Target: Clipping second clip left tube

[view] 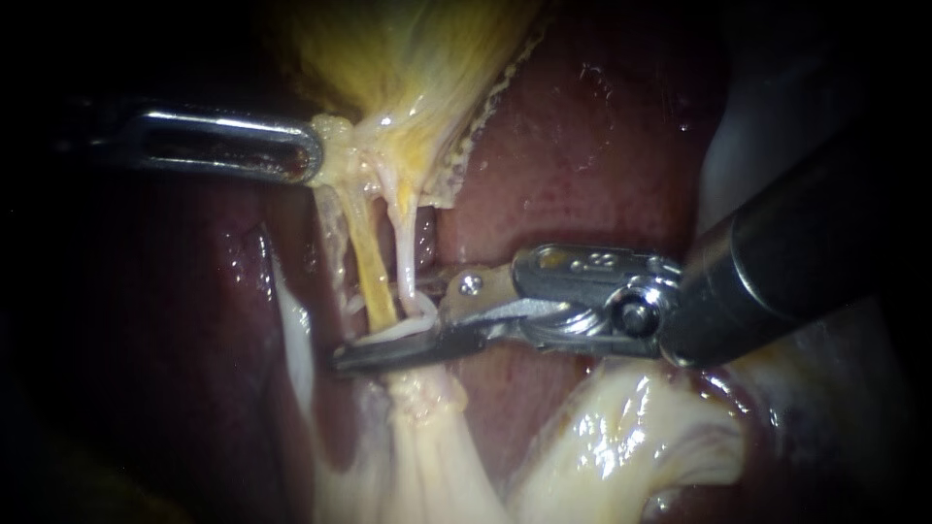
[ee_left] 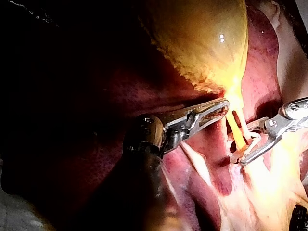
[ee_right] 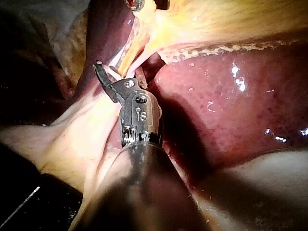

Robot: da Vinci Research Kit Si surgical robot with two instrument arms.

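**Findings.** Left instrument (view: 316, 155), a slender steel shaft with slotted jaws: the jaws are closed on the pale neck of the soft yellow gallbladder (view: 408, 58), holding it up and to the left. Right instrument (view: 388, 342), a dark shaft with hinged steel jaws: the jaws are part-closed on a small white clip (view: 400, 328), both touching it. The clip straddles the lower end of the thin yellow left tube (view: 374, 267), which runs from the gallbladder neck down to the pale fatty tissue (view: 427, 427). Whether the thin whitish right tube (view: 406, 247), just beside it, also lies inside the clip cannot be told.

**Assessment.** The left tube is judged light, soft, wet and easily torn. It should be taken square-on across its bare length and never pulled. Room is tight. The right tube adjoins on the right, dark red liver (view: 582, 146) lies behind and on both sides, and the left instrument stands near above. Open room lies only along the right instrument's own line, to the right.
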